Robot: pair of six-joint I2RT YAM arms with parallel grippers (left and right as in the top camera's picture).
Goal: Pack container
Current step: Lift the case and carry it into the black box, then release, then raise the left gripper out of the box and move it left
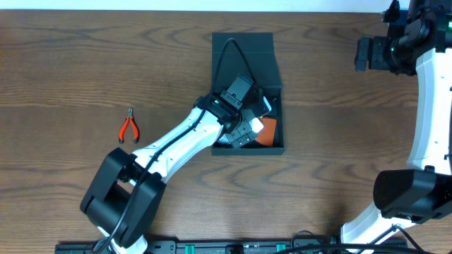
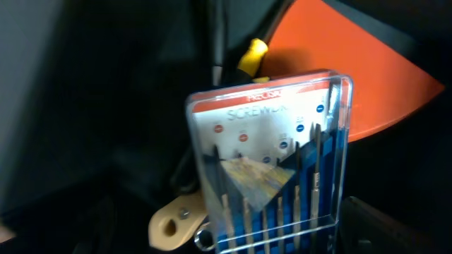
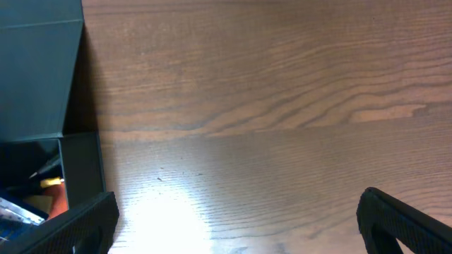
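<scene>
The dark teal-green container (image 1: 277, 77) stands open in the middle of the table, its flap lid (image 1: 244, 44) folded back. It shows at the left edge of the right wrist view (image 3: 35, 70). My left gripper (image 1: 240, 125) reaches down inside it. In the left wrist view a clear screwdriver bit case (image 2: 275, 162) with a blue insert stands tilted between my left fingers (image 2: 236, 233), which look spread wide, with a gap at the case's left edge. My right gripper (image 3: 236, 219) is open and empty over bare table, far right (image 1: 364, 53).
Inside the box lie an orange piece (image 2: 339, 63), a yellow-tipped tool (image 2: 252, 53) and a beige handle (image 2: 173, 222). Red-handled pliers (image 1: 128, 127) lie on the wooden table to the left of the box.
</scene>
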